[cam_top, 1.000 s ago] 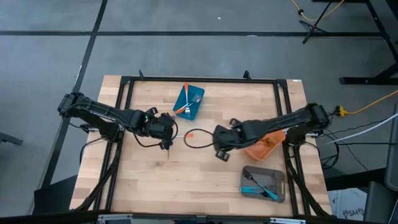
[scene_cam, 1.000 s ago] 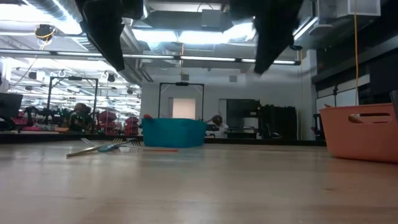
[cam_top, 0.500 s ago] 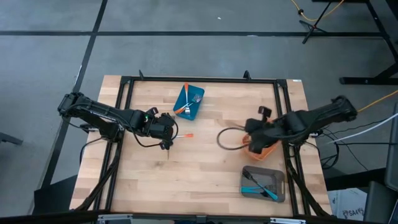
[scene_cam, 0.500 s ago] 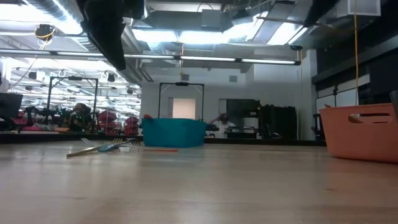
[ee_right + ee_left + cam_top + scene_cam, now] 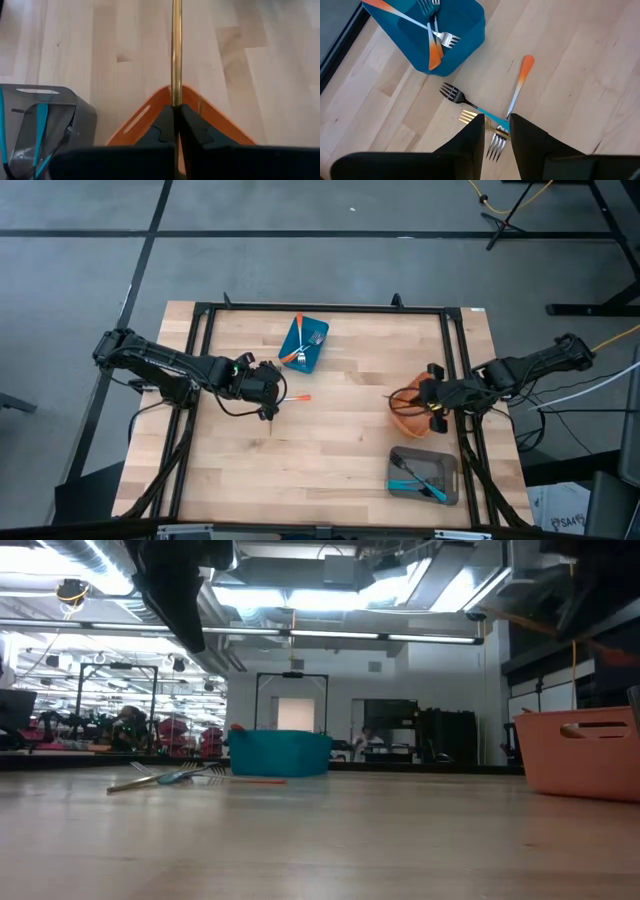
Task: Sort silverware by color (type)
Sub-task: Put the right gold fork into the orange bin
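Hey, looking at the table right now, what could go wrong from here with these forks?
1. The right gripper pinches partway along a gold fork, which juts past the orange bin. Released now, it might tip over the rim.
2. Under the left gripper, whose jaws stand apart, a blue-handled fork, an orange-handled fork and a second gold fork cross, so closing may catch more than one.
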